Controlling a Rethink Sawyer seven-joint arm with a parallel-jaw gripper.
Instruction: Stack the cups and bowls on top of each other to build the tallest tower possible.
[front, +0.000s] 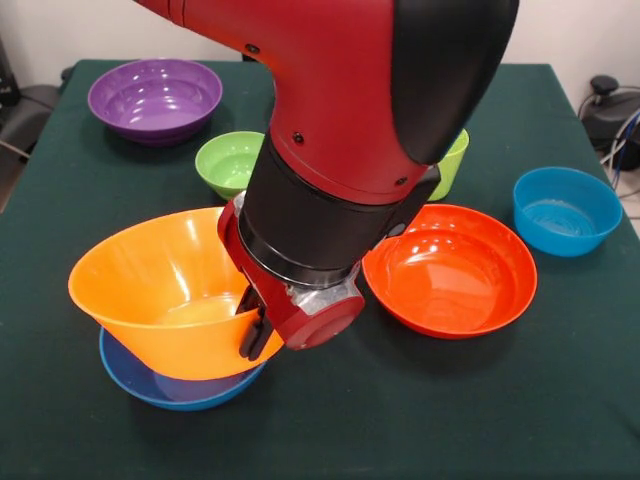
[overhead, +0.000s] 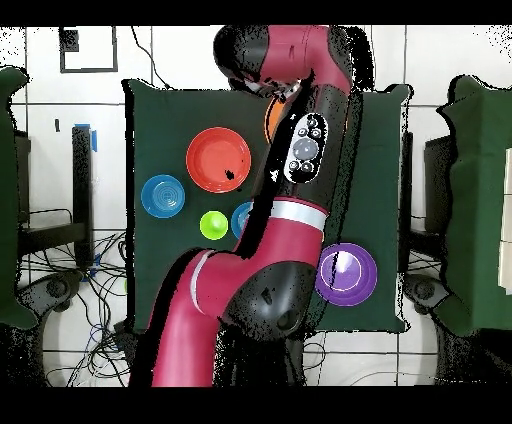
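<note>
A big orange bowl is held tilted above a blue bowl at the front left. My gripper is at the orange bowl's right rim and shut on it; one black finger shows outside the wall. A red-orange bowl lies just right of the gripper. Behind it, a lime-green cup is mostly hidden by the arm. From overhead the arm covers the gripper, and only a sliver of the orange bowl shows.
A purple bowl stands far left, a small lime-green bowl behind the orange one, and a blue bowl at the right. Overhead, another blue bowl peeks from under the arm beside the cup.
</note>
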